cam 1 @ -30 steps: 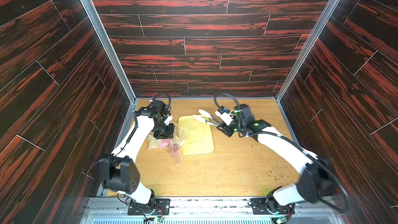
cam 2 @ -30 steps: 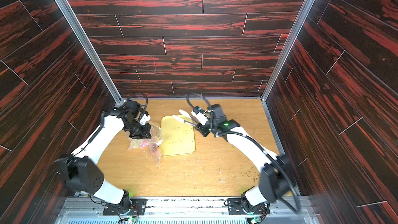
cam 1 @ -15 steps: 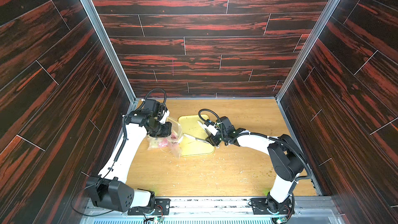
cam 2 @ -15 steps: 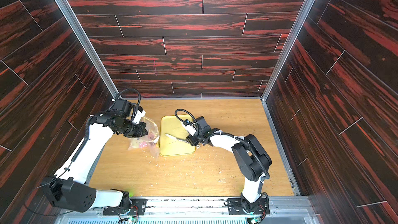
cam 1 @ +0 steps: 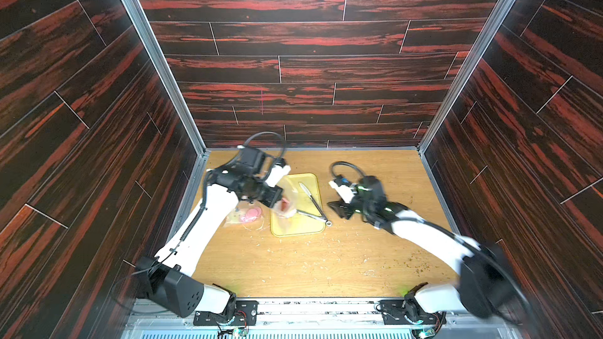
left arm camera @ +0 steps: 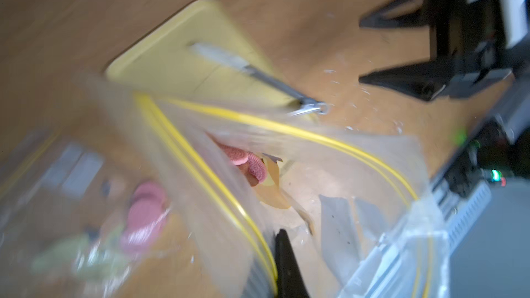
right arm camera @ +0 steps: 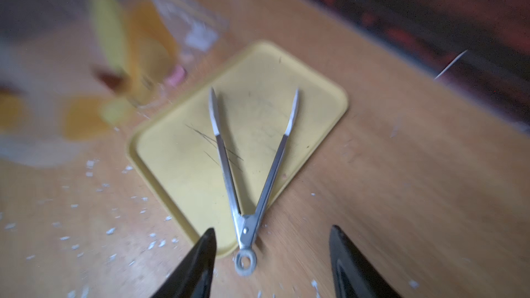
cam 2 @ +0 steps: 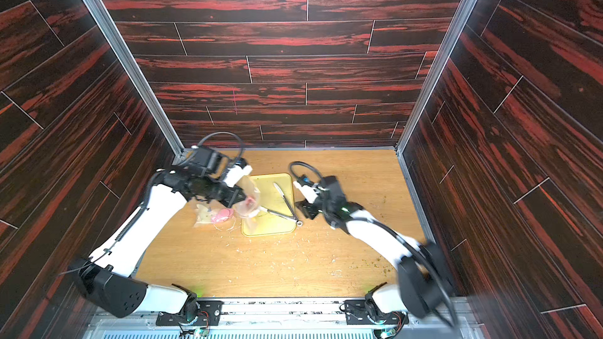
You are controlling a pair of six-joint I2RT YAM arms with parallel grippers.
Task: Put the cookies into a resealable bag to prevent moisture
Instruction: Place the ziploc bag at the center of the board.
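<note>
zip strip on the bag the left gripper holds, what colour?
Yellow. The zip strip shows best in the left wrist view, as thin lines along the mouth.

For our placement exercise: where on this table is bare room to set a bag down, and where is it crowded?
Free: the table front between yellow tray and arm bases, crumbs only; the far corner behind the right gripper. Crowded: tray with tongs, held bag in left gripper over it, second bag beside.

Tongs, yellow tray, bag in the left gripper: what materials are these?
Tongs: metal, likely stainless steel; silvery, shiny arms, riveted hinge and ring.
Tray: probably plastic; flat matte yellow, rounded moulded rim, dark scratches.
Bag: thin clear plastic film, glossy and creased, with yellow zip lines at the mouth; views are blurred.
</note>
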